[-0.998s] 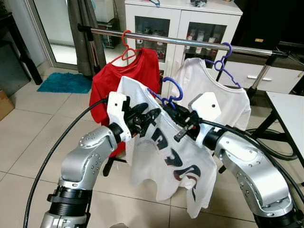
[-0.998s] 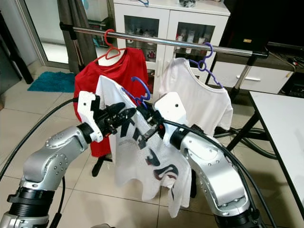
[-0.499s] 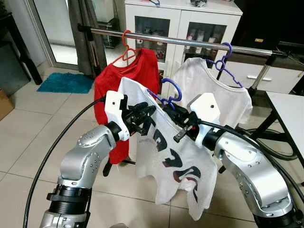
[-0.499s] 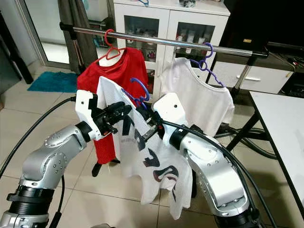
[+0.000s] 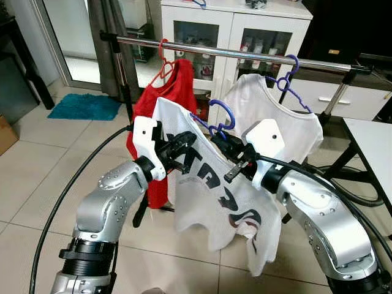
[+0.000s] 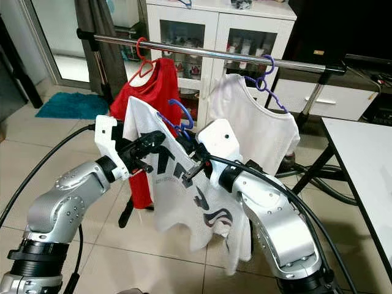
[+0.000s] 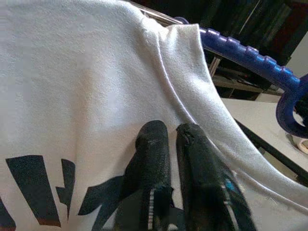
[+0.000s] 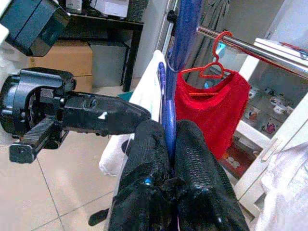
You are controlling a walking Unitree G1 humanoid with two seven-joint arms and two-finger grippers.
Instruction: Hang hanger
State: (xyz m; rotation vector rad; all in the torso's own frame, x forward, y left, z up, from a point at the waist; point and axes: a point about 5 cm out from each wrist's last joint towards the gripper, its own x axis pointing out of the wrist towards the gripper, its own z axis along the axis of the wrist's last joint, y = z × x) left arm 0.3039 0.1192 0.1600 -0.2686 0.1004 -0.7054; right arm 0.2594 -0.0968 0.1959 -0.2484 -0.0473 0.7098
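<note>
A blue hanger [image 5: 223, 114] carrying a white printed T-shirt [image 5: 214, 196] is held up between my two arms, below and in front of the steel rail [image 5: 245, 54]. My right gripper [image 5: 231, 151] is shut on the hanger's neck [image 8: 169, 130] just under the hook. My left gripper [image 5: 182, 144] is at the shirt's left shoulder, its fingertips [image 7: 154, 139] nearly closed in front of the fabric. On the rail hang a red shirt [image 5: 174, 86] on a red hanger [image 5: 164, 52] and a plain white shirt [image 5: 269, 104] on a purple hanger [image 5: 289, 76], with a gap between them.
Behind the rail stands a white glass-door cabinet [image 5: 202, 30]. A white table [image 5: 373, 147] is at the right, with black cables on the floor beside it. A dark curtain [image 5: 107, 49] and a teal mat [image 5: 82, 105] are at the left.
The red shirt has turned on the rail and now hangs nearly edge-on. The printed shirt's lower part has swung slightly right. The right gripper keeps its hold.
</note>
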